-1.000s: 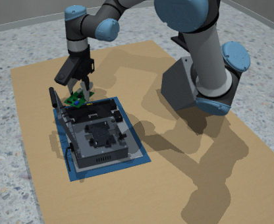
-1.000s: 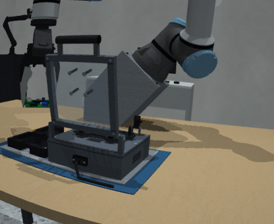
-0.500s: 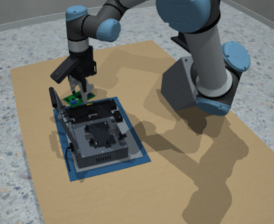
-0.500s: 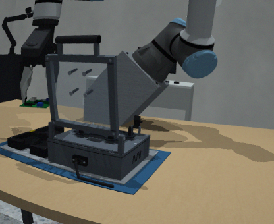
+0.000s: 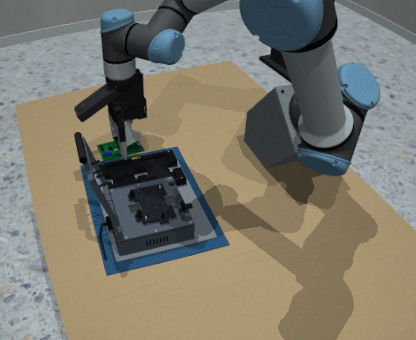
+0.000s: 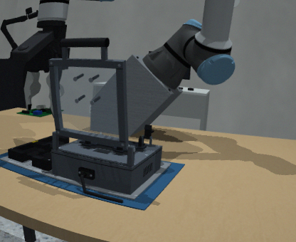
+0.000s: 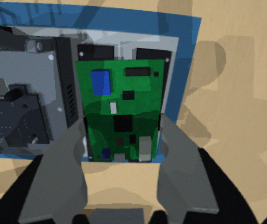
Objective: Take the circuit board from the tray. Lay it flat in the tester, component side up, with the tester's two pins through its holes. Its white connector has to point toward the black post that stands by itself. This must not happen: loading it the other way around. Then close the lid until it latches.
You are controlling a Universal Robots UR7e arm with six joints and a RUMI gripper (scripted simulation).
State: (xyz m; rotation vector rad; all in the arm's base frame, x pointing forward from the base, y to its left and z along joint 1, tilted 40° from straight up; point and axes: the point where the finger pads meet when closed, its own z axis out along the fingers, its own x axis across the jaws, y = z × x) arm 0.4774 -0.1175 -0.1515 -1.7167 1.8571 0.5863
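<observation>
My gripper (image 5: 127,148) (image 6: 41,112) (image 7: 123,115) is shut on the green circuit board (image 5: 108,151) (image 6: 29,113) (image 7: 139,110), holding it by its long edges. The board is level, component side up, raised beside the far end of the black tray (image 5: 146,168) (image 6: 25,154). In the wrist view a blue block (image 7: 100,82) is at its far end and a pale block (image 7: 145,148) at its near end. The grey tester (image 5: 156,238) (image 6: 93,171) has its lid (image 6: 122,104) raised upright. A black post (image 5: 185,206) (image 6: 148,130) stands at one side of the tester's top. The two pins cannot be made out.
The lid's black handle (image 5: 81,147) (image 6: 86,42) stands high near the gripper. A bent black rod (image 6: 102,198) sticks out from the tester's side. Tester and tray stand on a blue mat (image 5: 216,236) (image 6: 146,200) (image 7: 186,40). The robot's base is across the table.
</observation>
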